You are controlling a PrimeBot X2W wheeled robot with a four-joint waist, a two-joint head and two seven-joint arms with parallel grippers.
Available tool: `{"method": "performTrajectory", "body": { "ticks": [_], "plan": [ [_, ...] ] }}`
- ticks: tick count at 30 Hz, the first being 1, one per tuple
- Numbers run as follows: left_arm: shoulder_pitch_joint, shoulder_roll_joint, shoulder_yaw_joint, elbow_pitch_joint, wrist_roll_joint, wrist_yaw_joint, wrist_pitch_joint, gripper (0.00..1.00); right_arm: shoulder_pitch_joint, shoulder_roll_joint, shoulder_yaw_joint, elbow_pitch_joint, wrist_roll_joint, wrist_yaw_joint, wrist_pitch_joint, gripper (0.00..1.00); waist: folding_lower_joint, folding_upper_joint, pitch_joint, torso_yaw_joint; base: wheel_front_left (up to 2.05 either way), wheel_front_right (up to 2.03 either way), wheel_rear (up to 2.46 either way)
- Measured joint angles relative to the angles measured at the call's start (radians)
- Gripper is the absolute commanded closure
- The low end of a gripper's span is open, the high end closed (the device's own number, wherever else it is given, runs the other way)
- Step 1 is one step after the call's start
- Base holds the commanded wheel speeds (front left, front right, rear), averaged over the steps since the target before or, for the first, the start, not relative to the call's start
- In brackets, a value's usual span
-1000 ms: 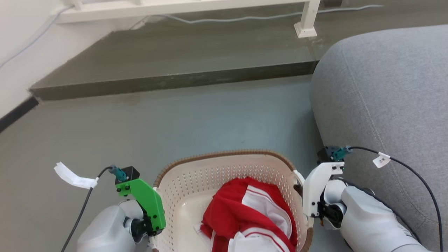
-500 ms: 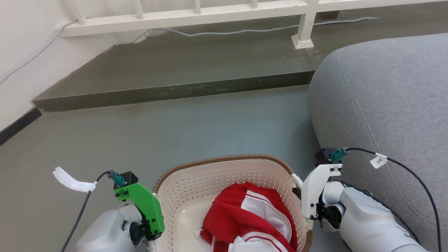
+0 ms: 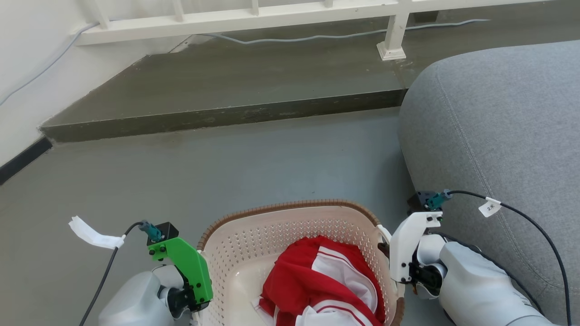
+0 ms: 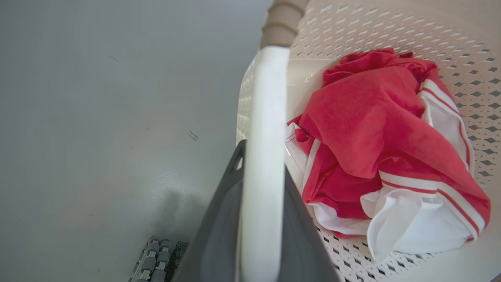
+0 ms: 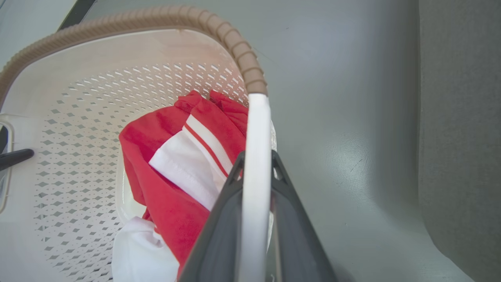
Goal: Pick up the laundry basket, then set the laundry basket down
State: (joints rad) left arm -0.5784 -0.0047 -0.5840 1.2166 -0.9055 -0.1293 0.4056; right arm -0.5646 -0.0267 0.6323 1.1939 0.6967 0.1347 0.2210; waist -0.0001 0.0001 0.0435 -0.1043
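1. Grip state. The left gripper [image 4: 262,160] was clamped on the left handle [image 4: 264,98] of the laundry basket [image 3: 290,204], one dark finger on each side of the white bar. The right gripper [image 5: 256,156] was clamped the same way on the right handle [image 5: 256,125]. I saw no gap at either contact.

2. Basket position. The basket hung between my two arms over the near part of the floor [image 3: 272,158]. It was well apart from the step [image 3: 226,117] at the floor's far edge and just beside the sofa [image 3: 498,113] along its right edge. I could not tell whether its base touched the floor. A red and white garment [image 3: 317,280] lay loose inside.

3. Governing relation. The line through both handles ran left to right, from one gripper to the other, so the load sat centred and neither arm was nearer. Each handle bar lay along its gripper's fingers.

4. Assessment. I judged the pick-up grip complete. The set-down called for both wrists to descend together and level. Uneven travel risked tilting the basket toward the sofa or twisting a handle in the fingers.
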Motion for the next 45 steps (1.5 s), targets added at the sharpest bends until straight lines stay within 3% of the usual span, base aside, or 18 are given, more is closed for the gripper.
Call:
{"method": "performTrajectory", "body": {
  "ticks": [28,45],
  "plan": [
    [0.000,0.002,-0.025,-0.002,-0.016,0.000,-0.004,1.00,0.000,-0.002,0.021,0.006,0.032,0.000,-0.009,1.00,0.0000,0.0000,-0.014,0.008,0.00,0.00,0.00],
    [-0.026,0.001,-0.027,-0.018,-0.020,0.026,-0.126,1.00,-0.048,-0.002,0.019,0.006,0.031,0.000,-0.112,1.00,0.0000,0.0000,0.055,0.003,0.00,0.00,0.00]
  ]
}}
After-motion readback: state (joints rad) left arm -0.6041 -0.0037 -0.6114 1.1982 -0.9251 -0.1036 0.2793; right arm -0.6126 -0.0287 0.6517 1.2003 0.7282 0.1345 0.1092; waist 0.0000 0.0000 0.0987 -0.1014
